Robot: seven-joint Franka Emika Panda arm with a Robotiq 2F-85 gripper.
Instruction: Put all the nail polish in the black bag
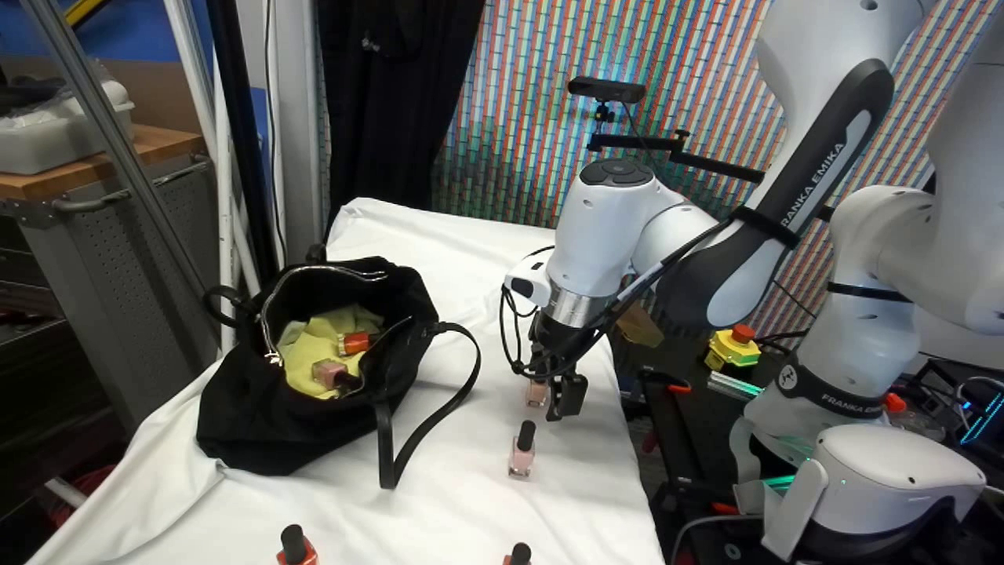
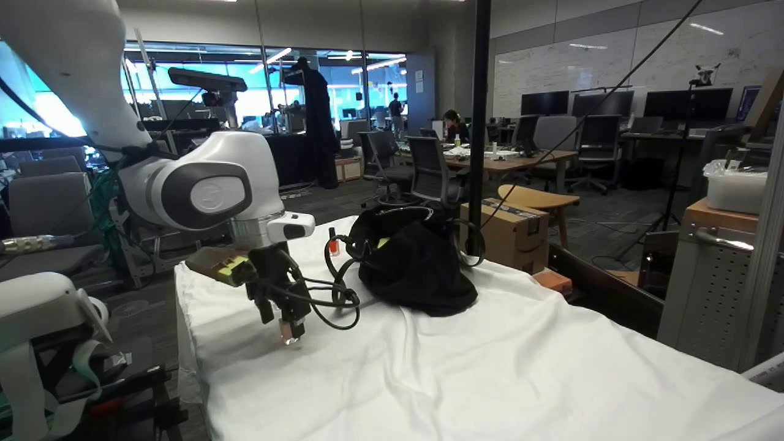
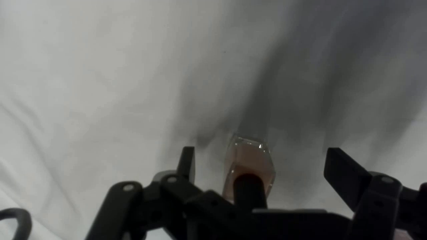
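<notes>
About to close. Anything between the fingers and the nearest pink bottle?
In the wrist view, only white cloth shows between the pink bottle and the fingers on either side.

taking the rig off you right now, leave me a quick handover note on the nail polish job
Tool: open, jaws either side of a pale pink bottle standing on the white cloth; gaps both sides, not gripped.
Black bag: open on the cloth, an orange-red bottle and a dusty pink bottle inside; deeper contents hidden.
Done: those two bagged.
Left: the bottle at the tool, plus, in an exterior view, a second pink bottle, an orange bottle and a mostly cropped bottle.
</notes>
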